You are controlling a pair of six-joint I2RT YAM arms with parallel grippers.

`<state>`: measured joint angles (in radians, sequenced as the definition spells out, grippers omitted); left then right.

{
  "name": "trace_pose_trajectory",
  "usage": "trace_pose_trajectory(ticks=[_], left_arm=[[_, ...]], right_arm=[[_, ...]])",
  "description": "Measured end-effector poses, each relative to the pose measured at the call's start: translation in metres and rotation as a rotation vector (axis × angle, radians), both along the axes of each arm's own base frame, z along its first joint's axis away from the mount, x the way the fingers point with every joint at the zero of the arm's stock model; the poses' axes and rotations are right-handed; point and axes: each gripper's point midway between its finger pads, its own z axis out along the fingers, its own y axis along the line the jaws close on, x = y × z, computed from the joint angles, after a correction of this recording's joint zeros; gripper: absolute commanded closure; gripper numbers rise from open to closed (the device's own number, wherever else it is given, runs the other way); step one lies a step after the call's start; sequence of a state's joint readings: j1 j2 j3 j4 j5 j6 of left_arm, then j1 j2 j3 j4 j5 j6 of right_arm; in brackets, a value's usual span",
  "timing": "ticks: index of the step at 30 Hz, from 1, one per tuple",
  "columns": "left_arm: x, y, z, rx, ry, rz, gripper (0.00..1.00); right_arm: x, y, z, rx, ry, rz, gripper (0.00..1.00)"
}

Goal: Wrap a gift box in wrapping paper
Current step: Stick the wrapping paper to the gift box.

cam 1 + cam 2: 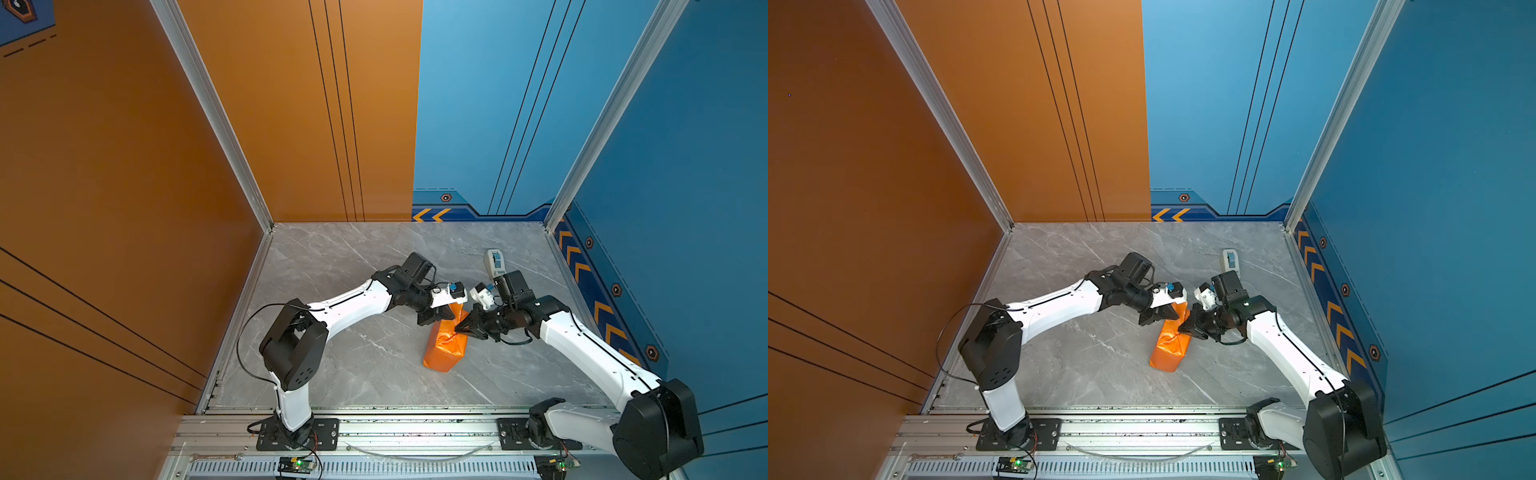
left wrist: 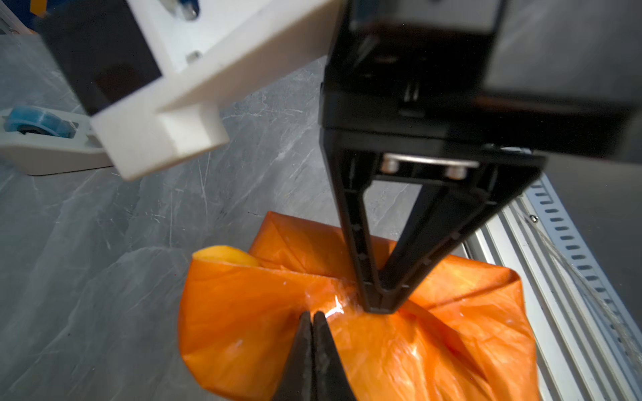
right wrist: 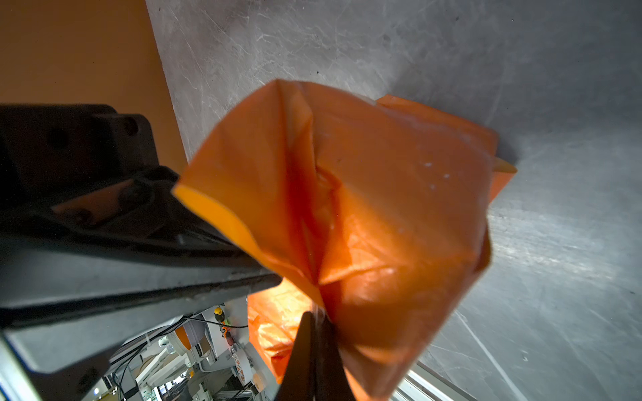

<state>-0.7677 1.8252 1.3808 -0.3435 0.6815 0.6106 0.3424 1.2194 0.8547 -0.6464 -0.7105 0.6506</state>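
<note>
Left end effector (image 2: 310, 321), jaws together, tips touching the orange wrapping paper (image 1: 444, 345); right end effector (image 2: 380, 307) pinches a gathered fold. Bundled paper lies mid-way across the desk (image 1: 353, 353), between both arms.

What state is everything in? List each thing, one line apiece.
wrapping paper: folded orange side out into a creased parcel, one end gathered.
gift box: hidden, presumably inside the paper.
left gripper: shut, tips against the paper.
right gripper: shut on the gathered paper.
tape dispenser: resting on the table, untouched.
</note>
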Motion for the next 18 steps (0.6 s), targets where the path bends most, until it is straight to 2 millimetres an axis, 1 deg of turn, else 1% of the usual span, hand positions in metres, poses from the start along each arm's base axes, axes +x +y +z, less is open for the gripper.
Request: trace_pose_trajectory(ticks=[4,12,18], left_arm=[[0.001,-0.002,0.000,-0.007,0.008,0.006,0.90],[0.004,-0.005,0.001,-0.020,0.015,0.016,0.91],[0.008,-0.013,-0.003,-0.031,0.025,0.024,0.96]], right_arm=[[0.000,0.000,0.000,0.000,0.000,0.000,1.00],[0.000,0.000,0.000,0.000,0.000,0.000,1.00],[0.000,0.000,0.000,-0.001,0.003,0.000,1.00]])
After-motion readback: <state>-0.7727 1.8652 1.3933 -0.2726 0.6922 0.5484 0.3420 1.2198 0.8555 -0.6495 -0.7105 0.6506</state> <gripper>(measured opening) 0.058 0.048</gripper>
